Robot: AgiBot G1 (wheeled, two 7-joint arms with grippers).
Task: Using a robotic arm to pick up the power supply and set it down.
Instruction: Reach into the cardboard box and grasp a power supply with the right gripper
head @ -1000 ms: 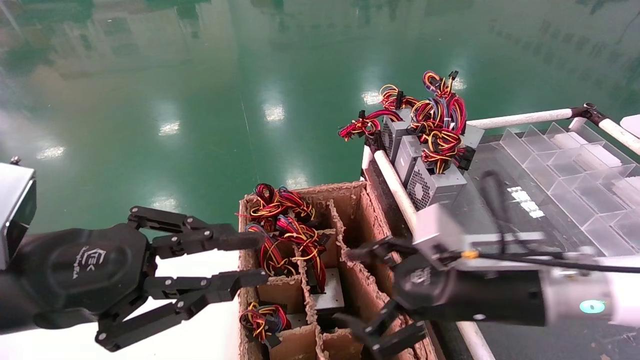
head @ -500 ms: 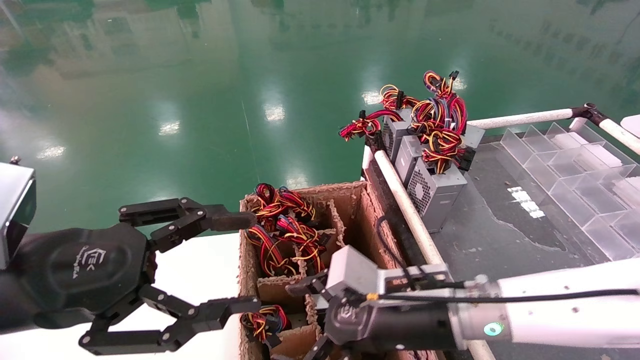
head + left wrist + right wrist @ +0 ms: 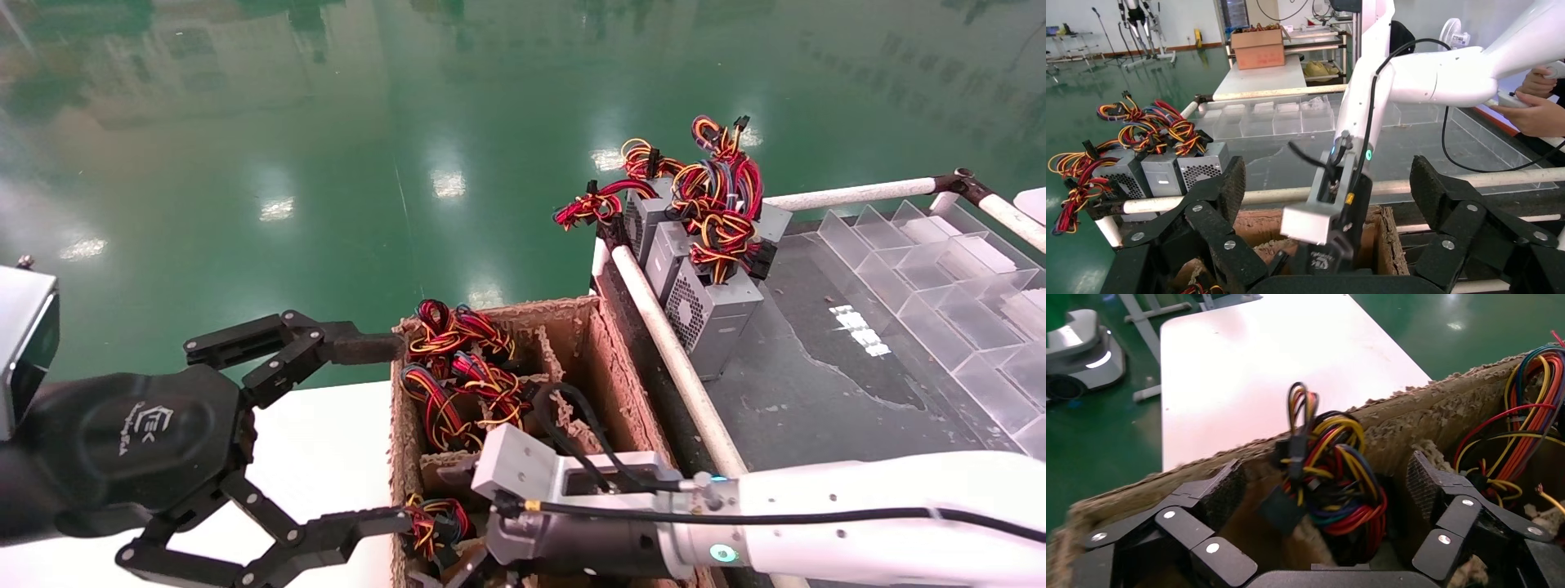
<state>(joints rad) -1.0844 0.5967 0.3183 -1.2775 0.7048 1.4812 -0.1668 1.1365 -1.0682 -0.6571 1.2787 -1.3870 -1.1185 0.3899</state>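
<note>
1. You're looking at the dark work table [image 3: 817, 384] filling the right of the head frame; three finished supplies [image 3: 709, 314] are standing in a row at its upper-left edge, wire bundles up.
2. The cardboard box [image 3: 601, 359], bottom centre, is holding more units in its divided cells, wires sticking out.
3. The right arm [image 3: 858, 523] is reaching in from the bottom right; its right gripper [image 3: 1324, 508] is dipping into the near cells.
4. Right fingers [image 3: 1425, 484] are standing wide apart, straddling the wire bundle [image 3: 1333, 478] of the power supply [image 3: 429, 523] low in the box, gripping nothing.
5. The left gripper [image 3: 359, 433] is hovering lower left, beside the box's left wall, fingers spread wide, empty.
6. Clear divider trays [image 3: 940, 269] are sitting at the far right.
</note>
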